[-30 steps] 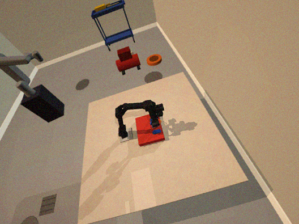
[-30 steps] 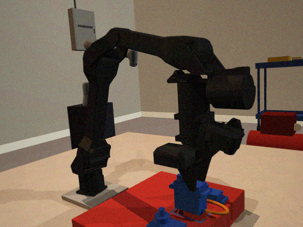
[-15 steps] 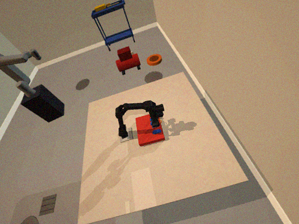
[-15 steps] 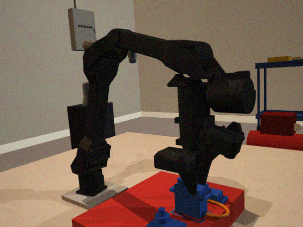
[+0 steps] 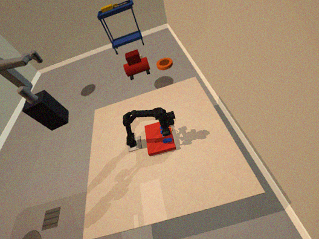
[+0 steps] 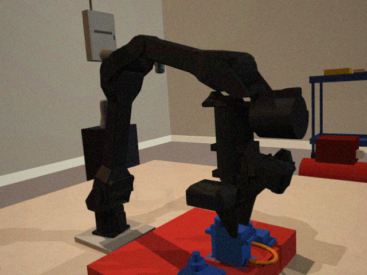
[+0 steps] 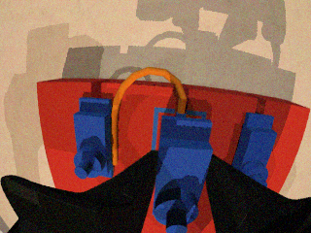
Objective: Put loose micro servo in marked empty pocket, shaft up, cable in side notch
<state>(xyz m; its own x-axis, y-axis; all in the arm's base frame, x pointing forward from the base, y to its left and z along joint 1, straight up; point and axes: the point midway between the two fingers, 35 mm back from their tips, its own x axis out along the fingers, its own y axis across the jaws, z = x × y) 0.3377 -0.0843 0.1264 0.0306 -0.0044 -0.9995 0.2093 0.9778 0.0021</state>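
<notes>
The loose blue micro servo (image 6: 226, 248) (image 7: 182, 165) is upright between my fingers, shaft up, over the marked pocket outline (image 6: 210, 258) (image 7: 155, 128). Its ears stand clearly above the red deck (image 5: 155, 148) (image 6: 178, 226) (image 7: 58, 141). The body hides the pocket opening; whether its lower end is inside I cannot tell. My gripper (image 5: 165, 133) (image 6: 239, 230) (image 7: 182, 159) is shut on the servo's upper part. The orange cable (image 6: 274, 252) (image 7: 149, 72) loops out past the deck's edge side, its far stretch running beside a seated servo. The side notch is not clearly visible.
One seated blue servo (image 6: 262, 235) (image 7: 92, 138) is close on the cable side. Another seated servo (image 5: 167, 140) (image 6: 198, 264) (image 7: 255, 146) is on the opposite side, its shaft up. The arm's base plate (image 6: 136, 232) is beyond the deck.
</notes>
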